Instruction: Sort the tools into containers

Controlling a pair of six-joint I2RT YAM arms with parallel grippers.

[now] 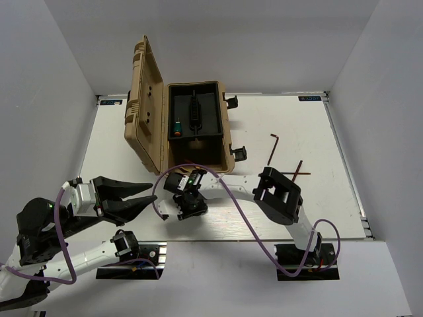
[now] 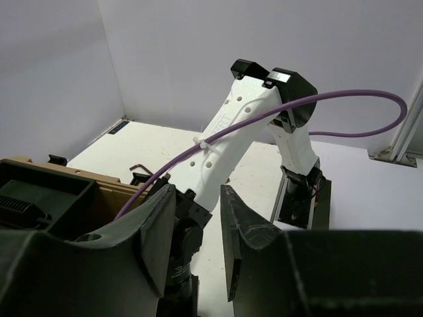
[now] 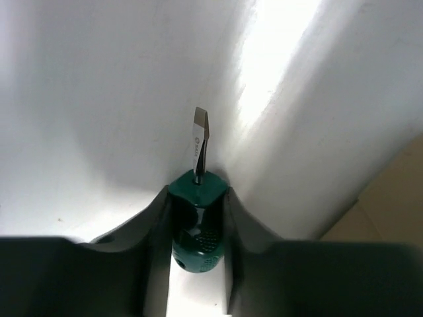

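The right claw (image 3: 195, 198) is pinching the green-handled screwdriver (image 3: 197, 228), whose rounded handle could twist loose, while the left claw (image 1: 151, 193) is partly open.

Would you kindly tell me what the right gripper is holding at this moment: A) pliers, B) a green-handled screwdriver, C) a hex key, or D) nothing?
B: the right wrist view shows the right gripper clamped on the green handle of a screwdriver, flat blade sticking out.

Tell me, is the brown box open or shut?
Open. The box has its lid standing up at left, and the black tray inside shows.
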